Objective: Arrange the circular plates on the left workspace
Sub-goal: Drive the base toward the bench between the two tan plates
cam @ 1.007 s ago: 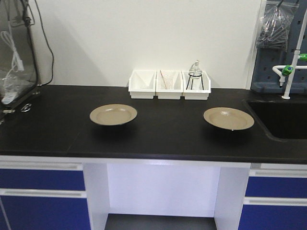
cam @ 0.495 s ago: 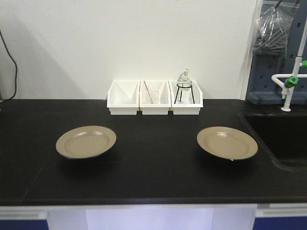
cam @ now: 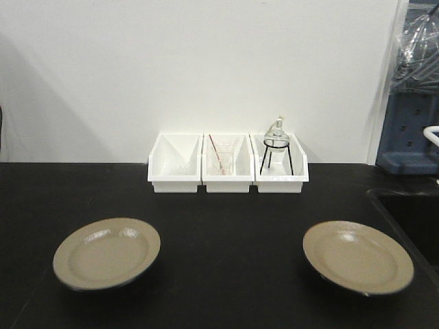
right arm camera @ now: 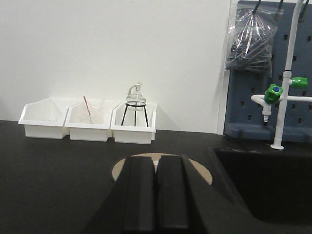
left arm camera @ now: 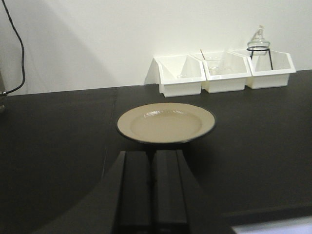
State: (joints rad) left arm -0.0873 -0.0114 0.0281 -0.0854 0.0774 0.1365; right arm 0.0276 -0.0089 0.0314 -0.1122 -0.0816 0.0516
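Matte black table (cam: pixel 226 291) filling the front view, with a recessed sink (right arm camera: pixel 273 190) at its right end. Two round beige plates with dark rims lie flat on the table, well apart. The left plate (cam: pixel 106 253) sits at front left and the right plate (cam: pixel 357 256) at front right, near the sink's edge. Farther back, three white bins (cam: pixel 228 163) stand side by side, touching, against the wall. The middle bin holds a clear glass vessel with a thin red rod, and the right bin holds a glass flask on a black tripod (cam: pixel 276 147). Left gripper (left arm camera: pixel 151 155): fingers pressed together, holding nothing, well short of the left plate. Right gripper (right arm camera: pixel 156 160): fingers likewise together and empty, hiding the middle of the right plate in the wrist view.
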